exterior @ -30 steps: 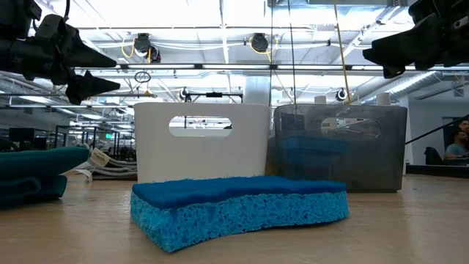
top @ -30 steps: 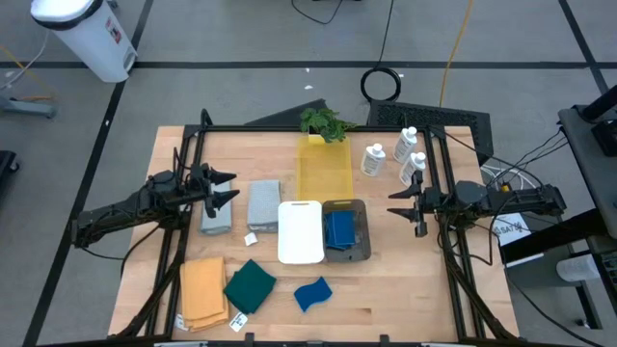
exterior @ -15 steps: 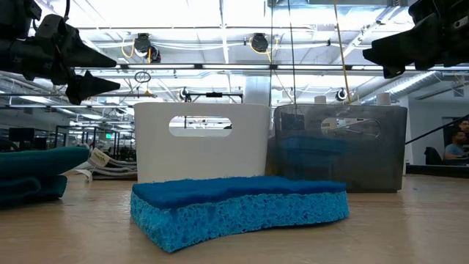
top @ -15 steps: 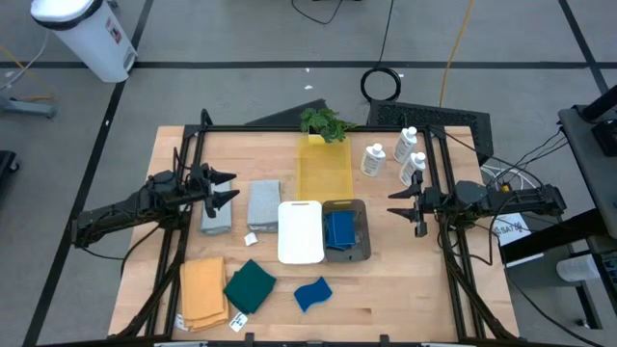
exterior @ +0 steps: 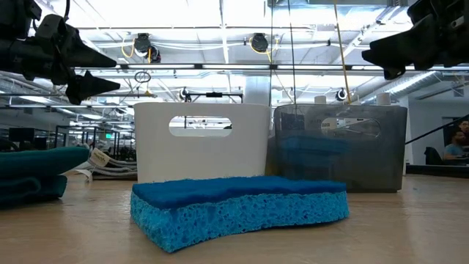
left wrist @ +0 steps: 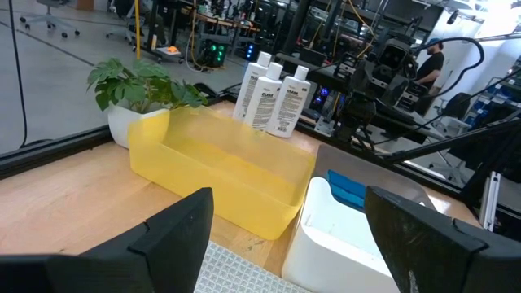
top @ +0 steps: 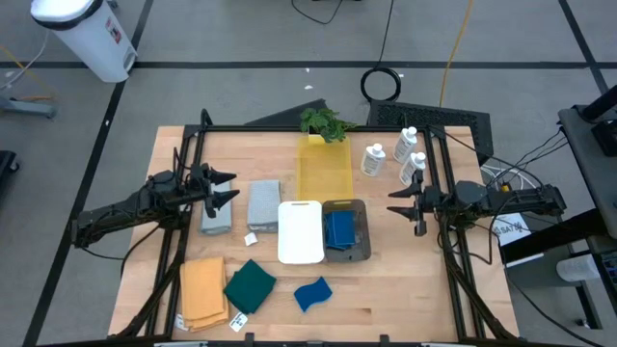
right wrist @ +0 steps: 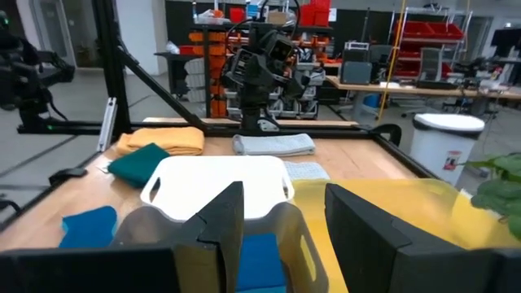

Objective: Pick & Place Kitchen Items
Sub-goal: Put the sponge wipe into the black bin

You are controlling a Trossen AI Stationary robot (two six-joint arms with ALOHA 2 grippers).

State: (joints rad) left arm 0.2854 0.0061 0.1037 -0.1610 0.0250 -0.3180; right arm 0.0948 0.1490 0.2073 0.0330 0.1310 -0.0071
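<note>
Blue sponge lies beside green cloth.

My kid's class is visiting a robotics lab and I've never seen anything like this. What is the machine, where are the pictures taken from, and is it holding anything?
It is a robot with two dark arms at a wooden table, each ending in a two-finger pincer. One picture looks straight down, one looks level across the tabletop, and one comes from each arm's wrist.

The left pincer hangs open over the grey cloths; the right pincer hangs beside the grey bin. Neither holds anything.

On the table are a white bin, a yellow bin, a potted plant and three white bottles. Blue sponges lie in the grey bin, and one blue sponge lies loose near an orange cloth and a green cloth.
</note>
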